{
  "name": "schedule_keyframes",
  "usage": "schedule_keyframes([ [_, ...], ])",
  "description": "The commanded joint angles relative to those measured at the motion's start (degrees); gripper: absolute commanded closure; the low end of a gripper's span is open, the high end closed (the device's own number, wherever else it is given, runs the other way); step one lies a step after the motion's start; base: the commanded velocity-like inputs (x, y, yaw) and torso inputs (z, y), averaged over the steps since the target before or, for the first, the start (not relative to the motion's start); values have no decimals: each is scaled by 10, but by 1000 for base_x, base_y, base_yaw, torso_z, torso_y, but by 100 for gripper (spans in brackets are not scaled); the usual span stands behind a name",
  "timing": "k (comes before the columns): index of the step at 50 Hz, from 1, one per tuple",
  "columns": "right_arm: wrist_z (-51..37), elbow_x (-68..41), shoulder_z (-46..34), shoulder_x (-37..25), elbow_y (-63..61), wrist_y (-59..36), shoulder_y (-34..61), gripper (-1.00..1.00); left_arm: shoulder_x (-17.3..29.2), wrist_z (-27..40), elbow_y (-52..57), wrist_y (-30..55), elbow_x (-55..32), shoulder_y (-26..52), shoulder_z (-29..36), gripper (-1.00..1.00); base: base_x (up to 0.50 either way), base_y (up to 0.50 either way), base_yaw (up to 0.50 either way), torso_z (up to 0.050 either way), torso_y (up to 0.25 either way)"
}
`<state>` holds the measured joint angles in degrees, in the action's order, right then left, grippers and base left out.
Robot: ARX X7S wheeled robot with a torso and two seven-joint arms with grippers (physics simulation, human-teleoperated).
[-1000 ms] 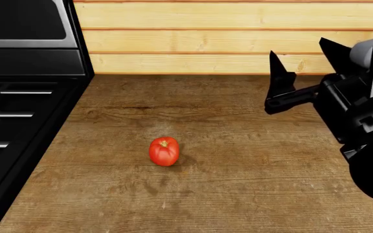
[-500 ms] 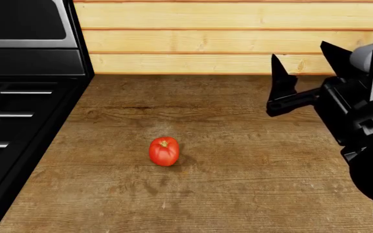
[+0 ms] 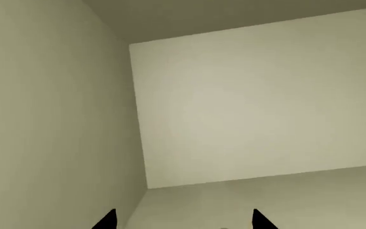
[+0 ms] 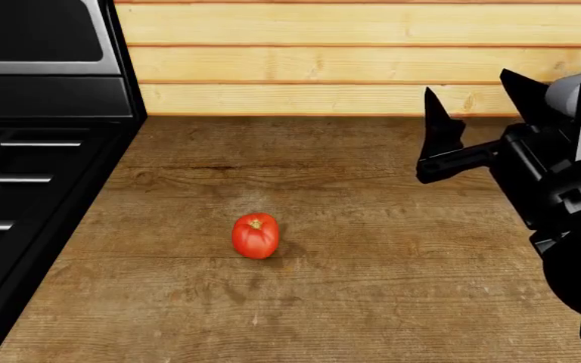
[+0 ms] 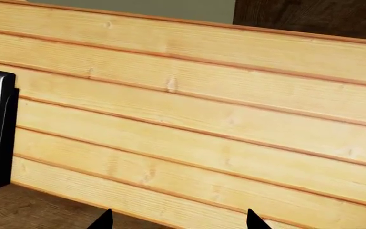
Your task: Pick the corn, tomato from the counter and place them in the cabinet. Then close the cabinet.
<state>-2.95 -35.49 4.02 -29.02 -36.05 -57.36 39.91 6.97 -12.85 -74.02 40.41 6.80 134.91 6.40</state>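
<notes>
Round red tomato (image 4: pixel 255 236) sits lower centre on the table (image 4: pixel 392 287); right gripper (image 4: pixel 477 106), fingers apart, has edged rightward.

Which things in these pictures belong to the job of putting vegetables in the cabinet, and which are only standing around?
Belong to the job:
- tomato, lying on the counter
- right gripper, open, empty, apart from the tomato
- corn: not visible in any view

Only standing around:
- black stove beside the counter
- plank wall behind it
</notes>
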Motion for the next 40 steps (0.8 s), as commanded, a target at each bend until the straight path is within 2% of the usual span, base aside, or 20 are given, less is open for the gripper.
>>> schedule_keyframes([
  [1, -1, 0, -3, 1, 3, 4, -1, -100, -1, -9, 0, 0, 8, 1, -9, -100, 0, 0, 0, 0, 0],
  [9, -4, 0, -5, 2, 2, 7, -2, -100, -6, -23, 81, -16, 7, -5, -15, -100, 0, 0, 0, 0, 0],
  [15, -7, 1, -14, 7, 2, 7, 4, -100, 4, -38, 210, 25, 8, -31, -14, -100, 0, 0, 0, 0, 0],
  [21, -11, -1, -21, 10, 1, 1, 11, -100, 7, -49, 296, 55, 1, -47, -21, -100, 0, 0, 0, 0, 0],
  [40, -11, 3, -29, 11, 9, 13, 8, -100, 3, -115, 643, 208, -48, -171, -38, -100, 0, 0, 0, 0, 0],
])
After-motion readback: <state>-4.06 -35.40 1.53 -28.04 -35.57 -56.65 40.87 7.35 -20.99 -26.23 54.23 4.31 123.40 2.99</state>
